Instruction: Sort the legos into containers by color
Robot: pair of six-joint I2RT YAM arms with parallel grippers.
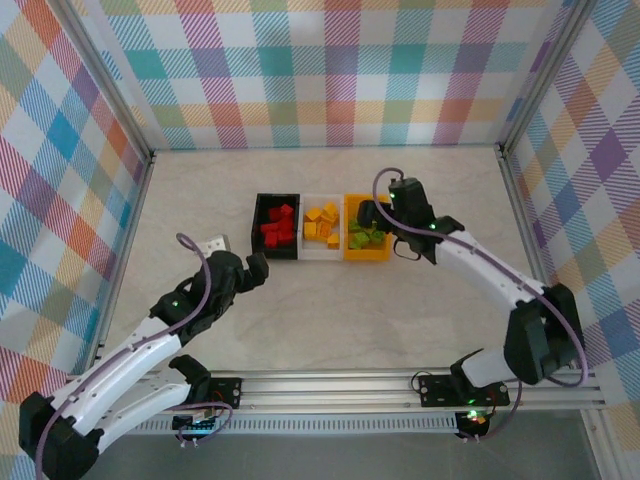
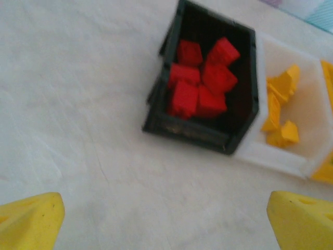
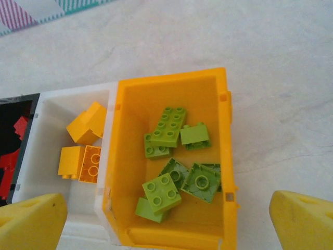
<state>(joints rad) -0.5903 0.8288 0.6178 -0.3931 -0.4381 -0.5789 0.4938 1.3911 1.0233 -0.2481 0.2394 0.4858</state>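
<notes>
Right end effector (image 1: 368, 214) above green legos (image 3: 165, 130).

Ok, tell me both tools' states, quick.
Left tool: open, holding nothing.
Right tool: open, empty, above the orange-yellow bin of green legos.

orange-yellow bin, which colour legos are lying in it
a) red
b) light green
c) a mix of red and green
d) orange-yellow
b: in the right wrist view the orange-yellow bin holds light green legos and none of another colour.
</notes>
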